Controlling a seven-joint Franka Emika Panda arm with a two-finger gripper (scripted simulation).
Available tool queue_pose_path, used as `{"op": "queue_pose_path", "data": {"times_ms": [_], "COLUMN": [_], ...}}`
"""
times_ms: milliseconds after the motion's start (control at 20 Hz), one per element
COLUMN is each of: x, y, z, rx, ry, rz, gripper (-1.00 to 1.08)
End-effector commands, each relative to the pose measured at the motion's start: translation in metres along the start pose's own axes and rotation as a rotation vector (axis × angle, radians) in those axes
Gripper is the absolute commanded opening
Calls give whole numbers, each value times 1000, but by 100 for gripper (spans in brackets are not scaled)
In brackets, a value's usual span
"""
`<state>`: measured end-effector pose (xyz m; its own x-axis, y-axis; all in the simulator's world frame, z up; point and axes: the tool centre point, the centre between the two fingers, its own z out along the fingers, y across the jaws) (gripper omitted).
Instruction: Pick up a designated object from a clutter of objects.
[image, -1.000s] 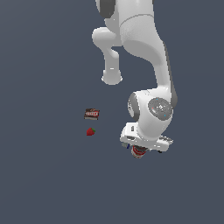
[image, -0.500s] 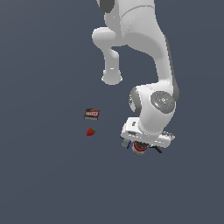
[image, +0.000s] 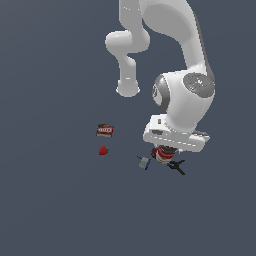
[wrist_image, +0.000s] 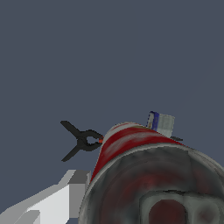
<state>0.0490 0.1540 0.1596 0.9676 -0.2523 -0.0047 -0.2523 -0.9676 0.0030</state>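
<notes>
The red-and-white soup can hangs just under my hand, between the fingers of my gripper, which is shut on it and holds it above the floor. In the wrist view the can fills the lower part of the picture, tilted, with its dark end towards the camera and one white finger beside it. Of the clutter, a black clamp and a small grey-blue piece lie right below the can. The blue cup and the dark red fruit are not in view.
A strawberry and a flat brown-and-red box lie apart, towards the exterior view's left. The clamp and the grey-blue piece also show past the can in the wrist view. The arm's white base post stands behind.
The hand has risen and shifted a little to the exterior view's right, with the can rising in it. The clamp and the grey-blue piece, earlier partly covered, now show below.
</notes>
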Motion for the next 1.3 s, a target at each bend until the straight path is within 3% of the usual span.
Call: {"op": "queue_pose_path", "data": {"times_ms": [0,800,1250], "x": [-12,-96,-125], "y": [-2,-17,-23], "z": [-25,-184,-244], "rx": [2,1,2], "ry": [5,5,5], "rz": [0,0,0], "gripper": [-100,-100,-100]}}
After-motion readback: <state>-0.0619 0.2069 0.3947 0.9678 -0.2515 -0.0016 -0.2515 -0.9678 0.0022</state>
